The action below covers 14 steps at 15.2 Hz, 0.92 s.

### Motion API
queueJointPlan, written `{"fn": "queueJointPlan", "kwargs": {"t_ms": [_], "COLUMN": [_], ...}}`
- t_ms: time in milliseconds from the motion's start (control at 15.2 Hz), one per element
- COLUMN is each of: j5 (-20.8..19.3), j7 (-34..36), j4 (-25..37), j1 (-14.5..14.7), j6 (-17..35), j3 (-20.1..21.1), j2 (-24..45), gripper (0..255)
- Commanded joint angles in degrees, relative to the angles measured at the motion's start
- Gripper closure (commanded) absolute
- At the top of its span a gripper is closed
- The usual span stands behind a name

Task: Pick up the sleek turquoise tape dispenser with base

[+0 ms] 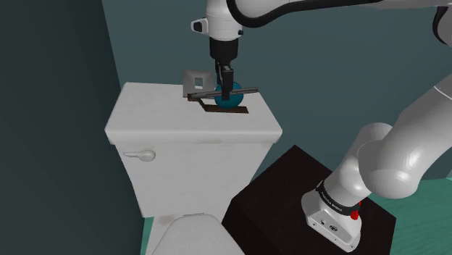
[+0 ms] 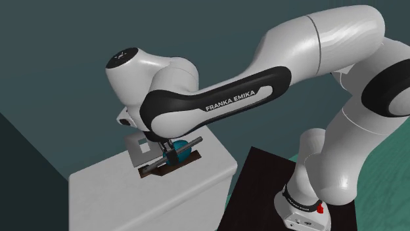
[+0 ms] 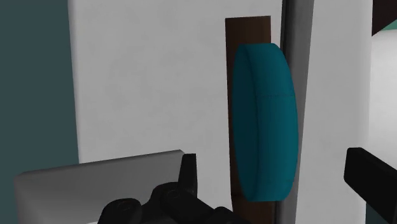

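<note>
1. As the pincer [image 1: 224, 84] is hung straight down over the toilet tank lid [image 1: 156, 119], the approach may be judged all but complete. The lift itself is not yet begun.
2. The tape dispenser [image 1: 223, 100] is found standing on that lid, toward its back edge. A turquoise disc [image 3: 264, 121] is set on edge upon a dark brown base [image 3: 248, 32], and a grey bar [image 1: 246, 90] is run across it.
3. In the wrist view the two black fingers [image 3: 188, 170] are seen spread apart with the disc lying between them. A gap is left on either side, so the pincer is open and nothing is gripped.
4. What is left can be judged as follows: the fingers are to be brought together on the disc, the hold is to be made firm, and the dispenser is to be raised clear of the lid with its base.
5. Some care may be called for, since the disc is rounded and narrow and could be tipped if it is met by one finger first.
6. Just beside the dispenser a small pale grey boxy thing [image 1: 194, 78] is placed. A square recess is shown in its face — whether anything is kept in it cannot be told.
7. The tank [image 1: 181, 174] beneath the lid is closed, so its contents are hidden; a flush lever [image 1: 141, 154] is carried on its front.
</note>
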Motion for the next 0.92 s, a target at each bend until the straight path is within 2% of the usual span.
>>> {"fn": "queueJointPlan", "kwargs": {"t_ms": [0, 66, 660, 858], "j5": [-0.01, -0.03, -0.01, 0.04], "j7": [0.08, 0.03, 0.08, -0.11], "j4": [-0.39, -0.33, -0.39, 1.67], "j1": [0.02, 0.00, 0.02, 0.01], "j6": [0.50, 0.48, 0.50, -1.78], "j3": [0.03, 0.00, 0.03, 0.01], "j2": [0.08, 0.11, 0.09, -0.15], "gripper": [0, 255, 255, 255]}}
